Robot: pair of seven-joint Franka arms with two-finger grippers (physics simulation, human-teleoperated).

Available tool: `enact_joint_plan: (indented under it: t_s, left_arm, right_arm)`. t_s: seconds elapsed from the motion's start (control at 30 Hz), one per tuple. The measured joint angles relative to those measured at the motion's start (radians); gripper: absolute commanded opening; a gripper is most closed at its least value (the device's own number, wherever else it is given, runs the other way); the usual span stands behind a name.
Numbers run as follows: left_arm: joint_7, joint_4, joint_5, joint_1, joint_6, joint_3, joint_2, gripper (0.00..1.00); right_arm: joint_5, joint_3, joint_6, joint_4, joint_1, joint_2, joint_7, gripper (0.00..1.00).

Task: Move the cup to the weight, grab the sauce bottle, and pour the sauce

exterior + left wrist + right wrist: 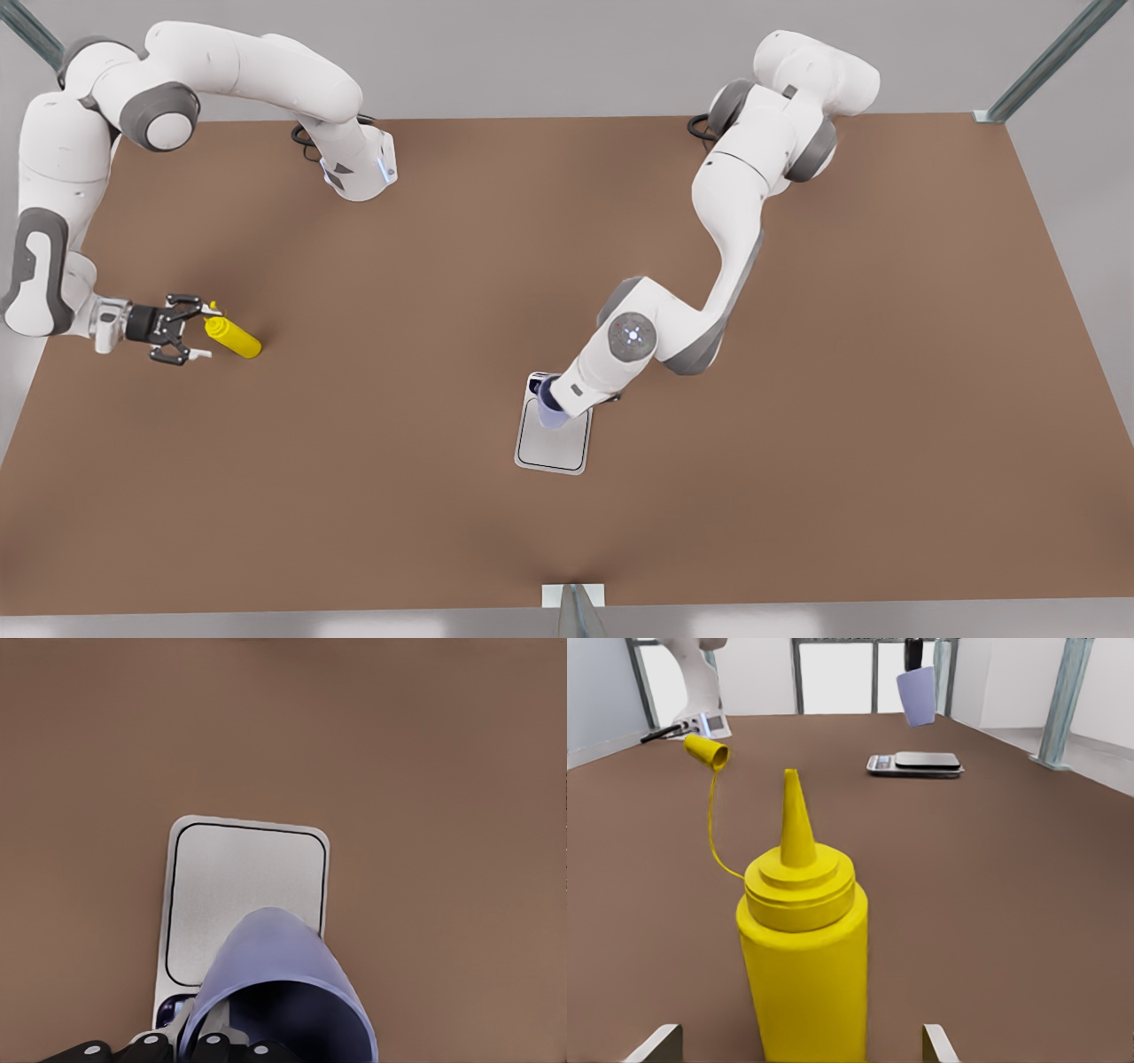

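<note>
My left gripper [213,1047] is shut on the lavender-blue cup [275,983], holding it in the air above the display end of the weight [248,895]. From the front, the cup [551,412] pokes out under this arm's hand over the weight [554,447]. At the front view's left, my right gripper [202,332] stands open, level with the table, with the yellow sauce bottle [234,338] between its fingertips. In the right wrist view the sauce bottle [802,966] stands upright, nozzle up, with a gap to each fingertip [937,1047].
A small yellow cap [707,751] hangs on a thin cord from the bottle. Across the table the cup [917,695] floats above the weight [917,762]. The brown table [797,399] has metal frame posts [1045,62] at its corners.
</note>
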Motion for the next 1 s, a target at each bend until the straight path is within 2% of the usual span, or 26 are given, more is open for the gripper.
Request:
enact_joint_plan:
  t_s: [0.53, 0.57, 0.6, 0.63, 0.7, 0.73, 0.77, 0.8, 0.87, 0.9, 0.97, 1.0]
  left_arm:
    - [-0.264, 0.017, -0.003, 0.001, 0.096, -0.017, 0.082, 0.21]
    - [-0.274, 0.017, -0.002, 0.001, 0.097, -0.017, 0.085, 0.26]
    - [-0.282, 0.017, -0.004, 0.001, 0.099, -0.017, 0.086, 0.39]
    - [-0.289, 0.017, -0.006, 0.001, 0.101, -0.016, 0.087, 0.48]
    - [-0.302, 0.017, -0.008, 0.001, 0.102, -0.016, 0.082, 0.56]
    - [-0.309, 0.017, -0.008, 0.001, 0.1, -0.015, 0.079, 0.71]
    - [-0.316, 0.017, -0.008, 0.001, 0.098, -0.015, 0.077, 0.92]
    - [-0.321, 0.017, -0.009, 0.002, 0.093, -0.015, 0.076, 1.0]
    - [-0.332, 0.018, -0.013, -0.001, 0.082, -0.017, 0.064, 1.0]
    - [-0.339, 0.018, -0.014, -0.003, 0.076, -0.018, 0.054, 1.0]
    - [-0.356, 0.018, -0.015, 0.007, 0.018, -0.018, -0.014, 1.0]
    - [-0.364, 0.019, -0.014, 0.031, -0.045, -0.017, -0.083, 1.0]
  right_arm:
    - [0.071, 0.008, 0.011, -0.021, 0.04, 0.045, -0.176, 1.0]
    - [0.072, 0.008, 0.01, -0.022, 0.041, 0.046, -0.182, 1.0]
    - [0.077, 0.008, 0.009, -0.022, 0.043, 0.051, -0.188, 1.0]
    - [0.081, 0.008, 0.008, -0.022, 0.045, 0.055, -0.194, 1.0]
    - [0.087, 0.008, 0.006, -0.022, 0.05, 0.057, -0.204, 1.0]
    - [0.091, 0.008, 0.004, -0.023, 0.053, 0.057, -0.208, 1.0]
    - [0.095, 0.008, 0.003, -0.024, 0.054, 0.057, -0.211, 1.0]
    - [0.098, 0.008, 0.002, -0.026, 0.055, 0.057, -0.211, 1.0]
    - [0.101, 0.008, -0.001, -0.027, 0.055, 0.056, -0.211, 0.98]
    - [0.102, 0.008, -0.004, -0.027, 0.056, 0.055, -0.211, 0.8]
    - [0.104, 0.008, -0.008, -0.029, 0.058, 0.055, -0.211, 0.66]
    - [0.104, 0.008, -0.01, -0.029, 0.058, 0.054, -0.211, 0.55]
